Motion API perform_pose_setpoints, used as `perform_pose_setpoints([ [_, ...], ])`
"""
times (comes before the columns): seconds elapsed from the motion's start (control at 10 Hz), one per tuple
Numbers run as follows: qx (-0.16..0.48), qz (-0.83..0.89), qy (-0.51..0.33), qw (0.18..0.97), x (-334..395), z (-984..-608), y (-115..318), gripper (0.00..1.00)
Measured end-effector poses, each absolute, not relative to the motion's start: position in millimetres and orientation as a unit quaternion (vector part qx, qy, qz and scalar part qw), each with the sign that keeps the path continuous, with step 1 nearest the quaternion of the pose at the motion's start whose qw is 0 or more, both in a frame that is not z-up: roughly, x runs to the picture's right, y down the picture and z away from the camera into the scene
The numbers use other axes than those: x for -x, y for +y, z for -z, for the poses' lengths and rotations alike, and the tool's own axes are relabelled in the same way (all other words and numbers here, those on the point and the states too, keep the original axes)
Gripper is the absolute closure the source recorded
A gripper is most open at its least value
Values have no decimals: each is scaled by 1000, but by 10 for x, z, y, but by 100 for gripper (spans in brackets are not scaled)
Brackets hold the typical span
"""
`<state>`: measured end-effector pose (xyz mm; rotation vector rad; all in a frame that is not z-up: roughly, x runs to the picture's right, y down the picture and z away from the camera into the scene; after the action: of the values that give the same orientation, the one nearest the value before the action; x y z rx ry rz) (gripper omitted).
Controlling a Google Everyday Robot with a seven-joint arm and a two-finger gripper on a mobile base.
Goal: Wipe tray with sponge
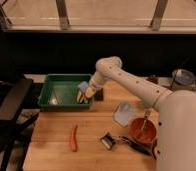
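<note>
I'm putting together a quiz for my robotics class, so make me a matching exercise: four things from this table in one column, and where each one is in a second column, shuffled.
Things
1. tray
2. sponge
3. pale-blue cloth
4. orange stick-shaped item

Places
A. near the table's front edge, left of the black tool
B. at the gripper, over the tray's right end
C. on the table's far left part
D. right of the tray, beside the red bowl

Pairs: 1-C, 2-B, 3-D, 4-A
</note>
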<state>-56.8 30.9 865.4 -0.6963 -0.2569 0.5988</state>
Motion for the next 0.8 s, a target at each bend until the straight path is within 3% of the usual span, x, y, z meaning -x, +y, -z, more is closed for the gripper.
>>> perform_pose_setpoints([
  [0.8,344,-256,-137,893,784,-8579,355,100],
])
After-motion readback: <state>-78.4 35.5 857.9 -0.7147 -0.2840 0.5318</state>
